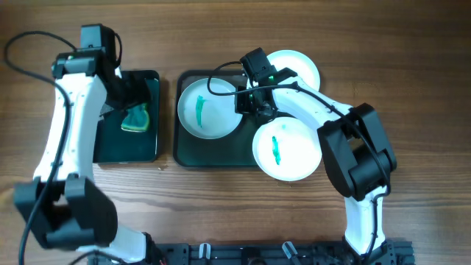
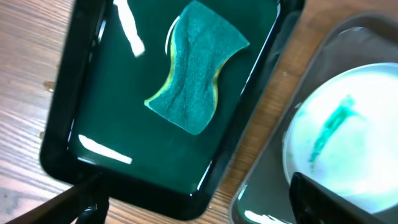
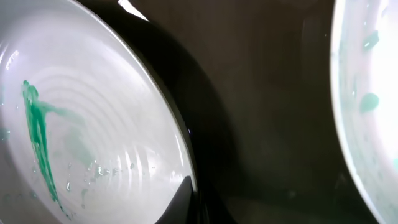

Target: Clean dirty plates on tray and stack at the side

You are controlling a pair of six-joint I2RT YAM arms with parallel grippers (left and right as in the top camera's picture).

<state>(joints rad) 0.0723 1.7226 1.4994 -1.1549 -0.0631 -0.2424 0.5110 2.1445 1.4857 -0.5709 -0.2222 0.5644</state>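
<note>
The dark green tray (image 1: 213, 153) holds a white plate (image 1: 208, 110) with a green smear at its left. A second smeared plate (image 1: 288, 151) overlaps the tray's right front corner. A third, plain white plate (image 1: 300, 68) lies behind the tray's right end, partly hidden by my right arm. My right gripper (image 1: 254, 103) sits at the left plate's right rim. In the right wrist view a finger (image 3: 186, 199) lies on that plate's (image 3: 93, 124) rim, closed on it. My left gripper (image 1: 121, 99) is open and empty over the sponge tray; its fingers (image 2: 199, 205) are wide apart.
A small black-rimmed tray (image 1: 110, 147) at the left holds a green-yellow sponge (image 1: 136, 118), also seen in the left wrist view (image 2: 196, 74). A cable loops at the back left. A plate edge with green spots (image 3: 373, 93) shows at the right of the right wrist view.
</note>
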